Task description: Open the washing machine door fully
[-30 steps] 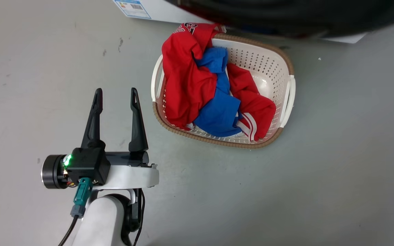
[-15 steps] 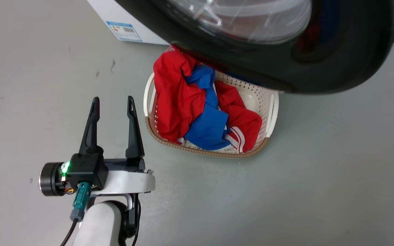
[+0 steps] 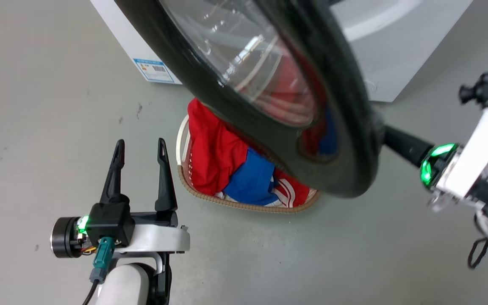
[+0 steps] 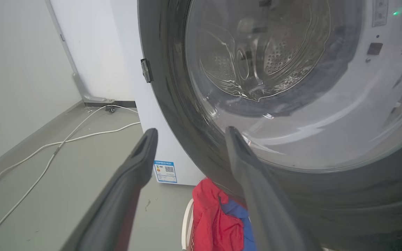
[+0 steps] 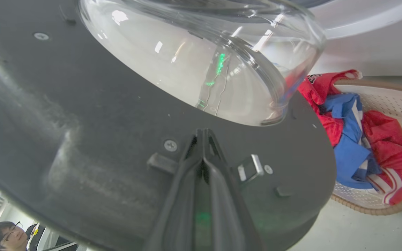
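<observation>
By the latch [image 5: 249,168] on the round glossy black door [image 5: 82,122], right claw [image 5: 202,134] pinched shut, pressing; likely heavy, stiff, slick.

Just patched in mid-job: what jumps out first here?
The big black door, glass bowl bulging, looms across the top of the head view, over a basket of red and blue clothes. The right pincer, fingers together, points at the door's inner face; the left pincer hangs open at lower left.

Probably laundry room: washer [image 3: 396,51], clothes basket [image 3: 244,206] (bare floor [image 3: 36,106]).
</observation>
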`<state>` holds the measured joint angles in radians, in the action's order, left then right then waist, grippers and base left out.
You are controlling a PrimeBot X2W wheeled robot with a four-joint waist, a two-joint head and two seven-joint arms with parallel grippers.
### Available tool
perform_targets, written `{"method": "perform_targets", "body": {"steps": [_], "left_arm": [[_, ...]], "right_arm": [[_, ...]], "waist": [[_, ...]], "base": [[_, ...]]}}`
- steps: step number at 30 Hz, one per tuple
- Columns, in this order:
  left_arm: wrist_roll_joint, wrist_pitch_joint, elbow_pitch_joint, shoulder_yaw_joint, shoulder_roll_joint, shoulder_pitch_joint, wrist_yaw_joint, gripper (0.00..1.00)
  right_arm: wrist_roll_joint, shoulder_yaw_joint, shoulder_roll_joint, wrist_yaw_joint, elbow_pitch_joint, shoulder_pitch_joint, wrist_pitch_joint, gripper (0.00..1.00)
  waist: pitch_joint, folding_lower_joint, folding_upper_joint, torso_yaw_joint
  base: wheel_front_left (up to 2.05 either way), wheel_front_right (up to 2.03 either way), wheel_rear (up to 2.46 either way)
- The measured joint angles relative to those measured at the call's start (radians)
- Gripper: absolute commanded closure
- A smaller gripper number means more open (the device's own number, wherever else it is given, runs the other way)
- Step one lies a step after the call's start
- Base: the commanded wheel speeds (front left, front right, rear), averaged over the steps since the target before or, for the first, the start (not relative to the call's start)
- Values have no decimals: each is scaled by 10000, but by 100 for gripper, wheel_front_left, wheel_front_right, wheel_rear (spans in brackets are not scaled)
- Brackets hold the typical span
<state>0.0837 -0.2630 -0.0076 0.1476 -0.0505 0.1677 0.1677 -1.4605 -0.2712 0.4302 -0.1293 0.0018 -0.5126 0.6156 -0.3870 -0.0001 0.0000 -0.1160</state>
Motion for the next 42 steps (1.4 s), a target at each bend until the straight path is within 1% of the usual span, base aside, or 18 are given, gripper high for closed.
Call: {"method": "perform_targets", "body": {"steps": [6,13,22,30,36,40,42], "left_arm": [[-33,0,35,-4,0,-173,-4,0],[-105,0,100,-31,0,-420,-63,0],[-134,0,123,-65,0,-616,-105,0],[-182,0,123,-88,0,-712,-167,0],[-196,0,132,-128,0,-805,-167,0],[-253,0,150,-205,0,-920,-169,0],[-267,0,169,-221,2,-1015,-178,0]], "right_arm": [[-86,-510,-198,2,-604,1001,-316,100],[-151,-1411,-667,2,-1035,1858,-673,100],[-84,-2546,-1154,15,-1120,2216,-1043,100],[-82,-3507,-1553,13,-872,2205,-1239,100],[-226,-3891,-1714,4,-608,2207,-1593,100],[-328,-3900,-1730,4,-491,2274,-2015,100],[-401,-3749,-1726,2,-495,2367,-2374,100]], "waist": [[404,0,0,-45],[830,0,0,-83],[1173,0,0,-191],[1296,0,0,-299],[1432,0,0,-305],[1599,0,0,-237],[1713,0,0,-194]], "base": [[0,0,0],[0,0,0],[0,0,0],[0,0,0],[0,0,0],[0,0,0],[0,0,0]]}}
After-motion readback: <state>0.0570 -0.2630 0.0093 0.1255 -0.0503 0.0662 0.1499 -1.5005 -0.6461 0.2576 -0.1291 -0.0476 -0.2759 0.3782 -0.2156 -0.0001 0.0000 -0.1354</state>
